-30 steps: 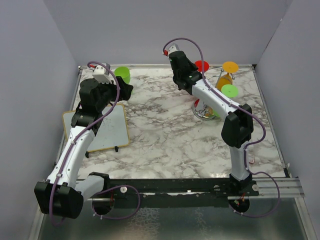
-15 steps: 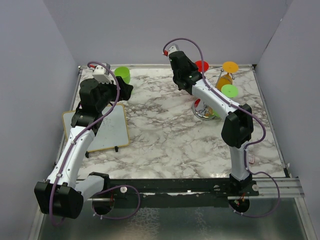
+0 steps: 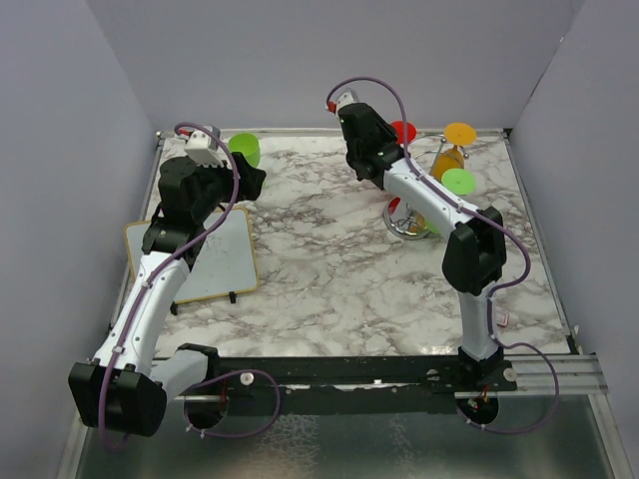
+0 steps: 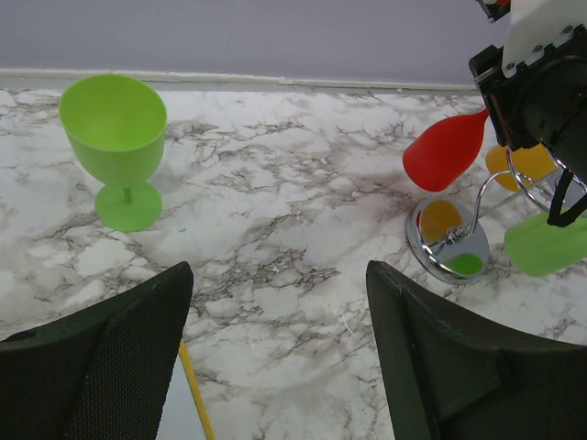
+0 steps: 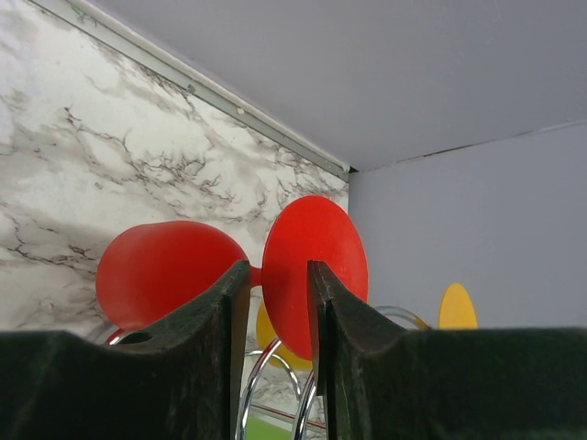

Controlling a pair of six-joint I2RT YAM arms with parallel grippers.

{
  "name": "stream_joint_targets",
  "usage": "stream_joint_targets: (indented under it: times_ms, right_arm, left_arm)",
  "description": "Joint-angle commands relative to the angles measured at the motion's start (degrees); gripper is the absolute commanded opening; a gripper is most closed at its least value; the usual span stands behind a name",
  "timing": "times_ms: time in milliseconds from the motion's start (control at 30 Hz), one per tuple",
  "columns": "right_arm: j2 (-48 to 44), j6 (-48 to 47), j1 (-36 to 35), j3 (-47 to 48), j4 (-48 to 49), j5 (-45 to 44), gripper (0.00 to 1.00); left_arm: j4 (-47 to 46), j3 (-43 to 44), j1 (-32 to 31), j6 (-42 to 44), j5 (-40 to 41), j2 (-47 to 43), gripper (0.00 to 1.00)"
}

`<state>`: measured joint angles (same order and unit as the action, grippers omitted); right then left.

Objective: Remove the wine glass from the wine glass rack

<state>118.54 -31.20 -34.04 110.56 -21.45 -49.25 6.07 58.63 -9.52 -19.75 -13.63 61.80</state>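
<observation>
My right gripper (image 5: 278,270) is up at the wine glass rack (image 4: 448,246), at the back right of the marble table (image 3: 329,269). Its two fingers (image 5: 206,312) are close together. The thin stem of the red wine glass (image 5: 165,266) sits at the gap, with the bowl on one side and the round foot on the other. I cannot tell if they pinch it or only sit beside it. The red glass hangs tipped on a curled wire arm, so I think it must slide out along the wire. An orange glass (image 3: 449,158) and a hanging green glass (image 4: 546,246) are close by and could get bumped. My left gripper (image 4: 275,367) has its fingers wide with nothing in them, near a green goblet (image 4: 115,128) standing on the table
</observation>
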Motion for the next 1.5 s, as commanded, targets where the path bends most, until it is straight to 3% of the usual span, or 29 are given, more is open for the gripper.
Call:
stream_joint_targets:
  times_ms: [0, 267, 800, 1167, 1467]
  right_arm:
    - [0.7, -0.8, 0.7, -0.3, 2.5, -1.4, 0.32]
    - [0.8, -1.3, 0.9, -0.5, 3.0, -1.4, 0.29]
    - [-0.1, -1.6, 0.8, 1.2, 1.5, -0.3, 0.11]
    - [-0.4, -7.8, 0.8, 1.8, 7.1, -2.4, 0.01]
    - [-0.2, -13.7, 0.8, 0.9, 13.0, -3.3, 0.01]
  left_arm:
    - [-0.5, 0.0, -0.2, 0.5, 0.1, -1.0, 0.79]
    - [-0.5, 0.1, -0.2, 0.5, 0.1, -1.1, 0.79]
    - [-0.5, 0.0, -0.2, 0.4, 0.2, -1.1, 0.79]
    - [-0.5, 0.0, -0.2, 0.3, 0.3, -1.0, 0.79]
    - [-0.4, 0.0, -0.2, 0.3, 0.4, -1.1, 0.78]
